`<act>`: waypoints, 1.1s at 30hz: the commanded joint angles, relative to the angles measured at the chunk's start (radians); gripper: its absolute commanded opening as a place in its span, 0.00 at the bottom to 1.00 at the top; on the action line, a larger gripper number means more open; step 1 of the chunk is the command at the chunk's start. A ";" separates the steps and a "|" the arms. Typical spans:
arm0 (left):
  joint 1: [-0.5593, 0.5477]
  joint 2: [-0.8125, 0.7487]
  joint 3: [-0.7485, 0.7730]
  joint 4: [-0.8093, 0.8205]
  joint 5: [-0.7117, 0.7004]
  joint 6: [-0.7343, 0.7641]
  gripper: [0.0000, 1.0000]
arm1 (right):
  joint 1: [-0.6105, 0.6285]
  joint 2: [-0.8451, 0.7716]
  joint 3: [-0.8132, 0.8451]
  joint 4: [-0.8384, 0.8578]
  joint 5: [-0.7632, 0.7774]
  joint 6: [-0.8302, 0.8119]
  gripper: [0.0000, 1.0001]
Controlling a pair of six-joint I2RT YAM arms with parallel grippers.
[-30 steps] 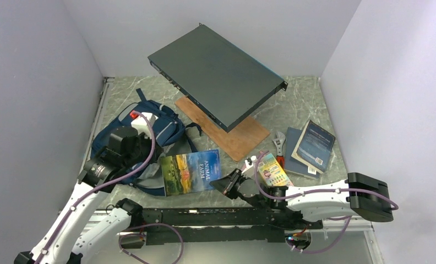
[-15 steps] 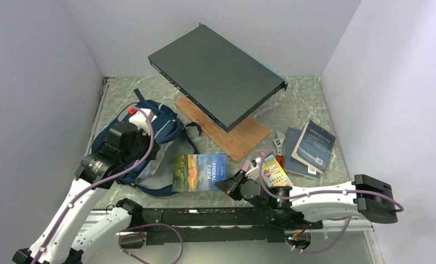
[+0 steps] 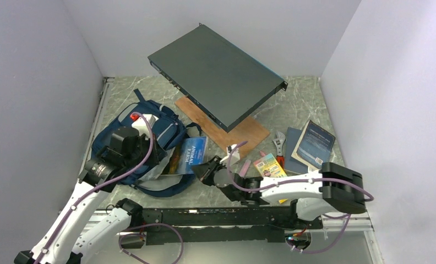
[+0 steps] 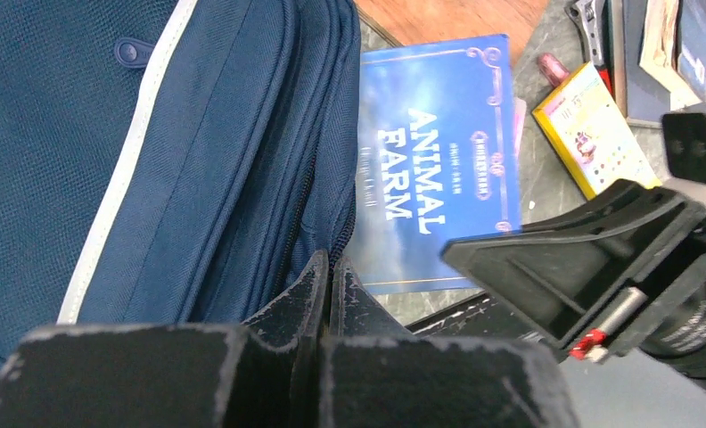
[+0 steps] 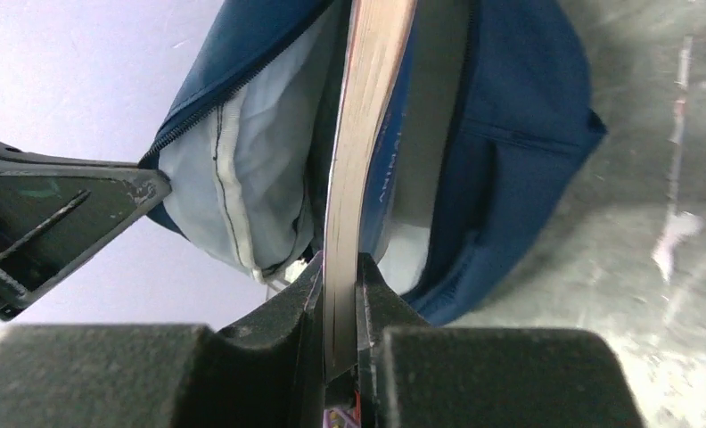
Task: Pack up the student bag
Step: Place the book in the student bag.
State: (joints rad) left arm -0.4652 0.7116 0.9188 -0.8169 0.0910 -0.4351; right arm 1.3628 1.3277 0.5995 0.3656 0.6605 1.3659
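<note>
Clamped the book (image 5: pixel 367 116) on edge in the near-closed right gripper (image 5: pixel 340 267), partly inside the student bag (image 3: pixel 169 127) on the desk (image 3: pixel 304 104). Pinched the bag's mouth rim in the closed left gripper (image 4: pixel 326 265). Likely needed a lifted rim and a straight push

A navy backpack (image 4: pixel 153 134) fills the side from 8 to 11 o'clock. At 6, the left gripper (image 4: pixel 329 267) pinches its zipper edge, fingers pressed together. A blue book (image 4: pixel 439 160) lies at centre, the right gripper (image 4: pixel 474 254) at its 4 o'clock corner, a yellow box (image 4: pixel 590 134) at 2.
</note>
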 commanded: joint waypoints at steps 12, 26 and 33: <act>-0.002 -0.067 -0.008 0.071 0.032 -0.073 0.00 | -0.048 0.109 -0.026 0.194 -0.554 -0.508 0.73; -0.003 -0.094 -0.004 0.049 0.032 -0.076 0.00 | -0.266 0.020 -0.109 0.179 -0.691 -0.400 0.76; -0.003 -0.101 -0.036 0.111 0.110 -0.105 0.00 | -0.278 0.021 -0.067 0.172 -0.511 -0.304 0.64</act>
State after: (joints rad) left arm -0.4652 0.6231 0.8822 -0.8295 0.1028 -0.4950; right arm 1.0882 1.3548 0.4881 0.5114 0.0227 0.9894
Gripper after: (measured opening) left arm 0.021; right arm 0.660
